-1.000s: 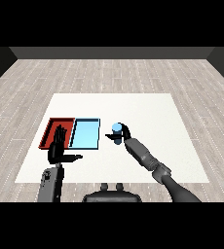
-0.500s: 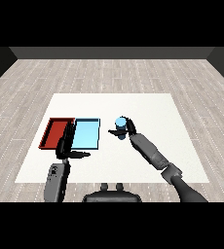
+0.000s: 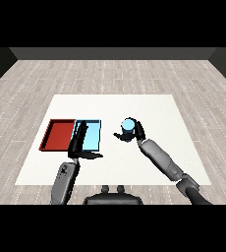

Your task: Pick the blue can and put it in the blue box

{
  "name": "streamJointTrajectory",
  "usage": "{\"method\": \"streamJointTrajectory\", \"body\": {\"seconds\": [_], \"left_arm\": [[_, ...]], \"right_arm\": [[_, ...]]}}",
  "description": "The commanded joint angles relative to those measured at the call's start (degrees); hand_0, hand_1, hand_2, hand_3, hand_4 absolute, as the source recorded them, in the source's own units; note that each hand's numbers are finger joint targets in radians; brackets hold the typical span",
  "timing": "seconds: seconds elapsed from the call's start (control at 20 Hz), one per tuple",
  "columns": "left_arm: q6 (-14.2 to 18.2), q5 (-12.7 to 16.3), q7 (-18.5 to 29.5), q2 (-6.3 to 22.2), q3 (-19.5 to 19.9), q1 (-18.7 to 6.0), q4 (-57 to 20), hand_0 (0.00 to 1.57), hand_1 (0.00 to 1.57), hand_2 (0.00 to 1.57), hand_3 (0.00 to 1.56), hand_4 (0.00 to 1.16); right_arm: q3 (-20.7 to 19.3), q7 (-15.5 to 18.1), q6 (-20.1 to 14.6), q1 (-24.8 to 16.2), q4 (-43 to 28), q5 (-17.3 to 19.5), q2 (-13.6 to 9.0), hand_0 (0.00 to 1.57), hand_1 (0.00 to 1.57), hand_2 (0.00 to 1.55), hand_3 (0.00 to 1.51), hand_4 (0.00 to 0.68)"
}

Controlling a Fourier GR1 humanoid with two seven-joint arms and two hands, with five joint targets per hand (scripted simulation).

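We had the right hand [image 3: 134, 134] at the can [image 3: 128, 126], its fingers curled round the can's body, so the can was pinched from the side while its top stayed in plain sight. We judged that a side hold was chosen because it leaves the base free, which suits setting the can down flat inside a shallow tray.

The can was to the right of the blue tray [image 3: 88, 136], apart from it, with bare bench [image 3: 159, 113] between the two. Whether its base touched the bench or hung just above, we could not tell. It stood upright: its long axis ran vertical, the round top facing up and the base down, with no lean that we could make out.

The red tray [image 3: 60, 134] lay touching the blue tray on its left side, so the target was the nearer of the two to the can, and the carry we expected was a short sideways one leftward.

Our left hand [image 3: 78, 146] was at the blue tray's near left corner, over the seam with the red tray, fingers straight and slightly spread, holding nothing. We read it as moving right, towards the can, and it crowded the near edge of the tray where the can must go.
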State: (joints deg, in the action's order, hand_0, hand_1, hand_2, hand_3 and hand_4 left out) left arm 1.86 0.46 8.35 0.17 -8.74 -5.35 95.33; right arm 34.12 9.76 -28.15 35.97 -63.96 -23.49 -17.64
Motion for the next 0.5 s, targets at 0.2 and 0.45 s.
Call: {"method": "streamJointTrajectory", "body": {"seconds": [0.2, 0.45], "left_arm": [[3.77, 0.43, 1.0, -0.17, -5.02, 0.12, -2.06, 0.0, 0.0, 0.0, 0.0, 0.0], [9.06, 0.69, 2.58, -0.17, -9.77, -6.49, -11.55, 0.0, 0.0, 0.0, 0.0, 0.0]], "right_arm": [[-1.75, -7.58, -3.68, -1.6, -7.58, 9.97, 6.23, 1.5, 1.5, 1.47, 1.4, 0.59], [-1.67, -12.11, -3.6, -3.28, -16.55, 13.99, 4.56, 1.5, 1.5, 1.46, 1.39, 0.611]]}}
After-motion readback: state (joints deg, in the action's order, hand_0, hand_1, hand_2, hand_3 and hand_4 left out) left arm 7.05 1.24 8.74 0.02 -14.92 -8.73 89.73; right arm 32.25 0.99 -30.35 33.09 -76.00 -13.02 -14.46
